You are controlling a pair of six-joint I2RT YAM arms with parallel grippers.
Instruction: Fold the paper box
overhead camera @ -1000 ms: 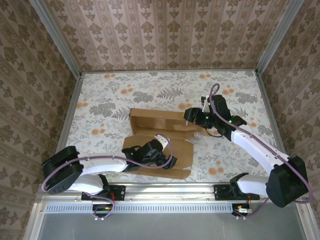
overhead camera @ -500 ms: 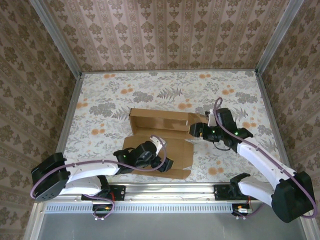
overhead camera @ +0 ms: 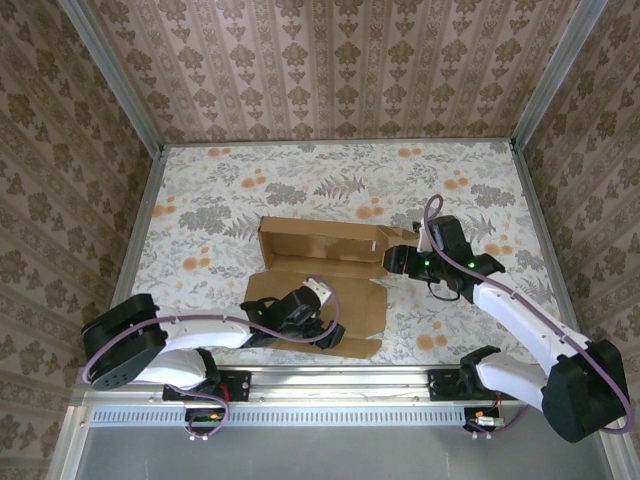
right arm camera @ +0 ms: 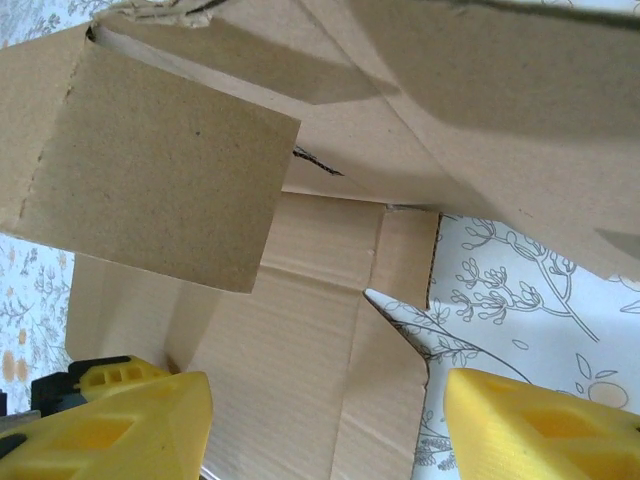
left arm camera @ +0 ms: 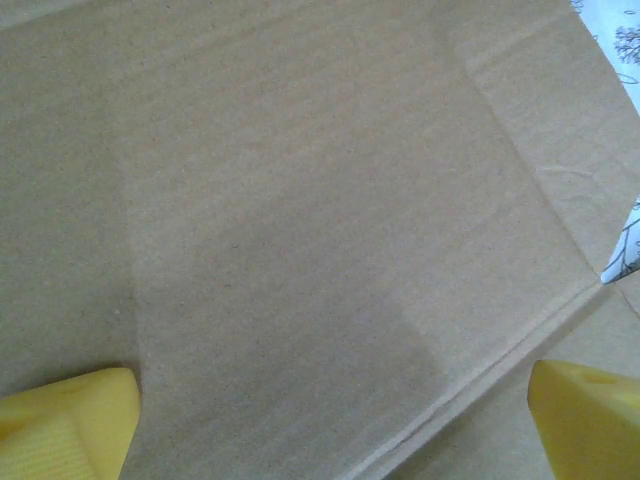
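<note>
I see paper box (overhead camera: 330, 262) centre of table (overhead camera: 220, 180), back wall raised, left gripper (overhead camera: 322, 330) over its near flat panel, jaws apart, right gripper (overhead camera: 392, 260) at its right end, jaws apart

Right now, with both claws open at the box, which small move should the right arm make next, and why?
Probably the right claw should ease forward and press the side flap inward. Its fingers stand apart and empty, the flap hangs ahead of it at the right end of the paper box, and the left claw, open, is over the flat near panel.
</note>
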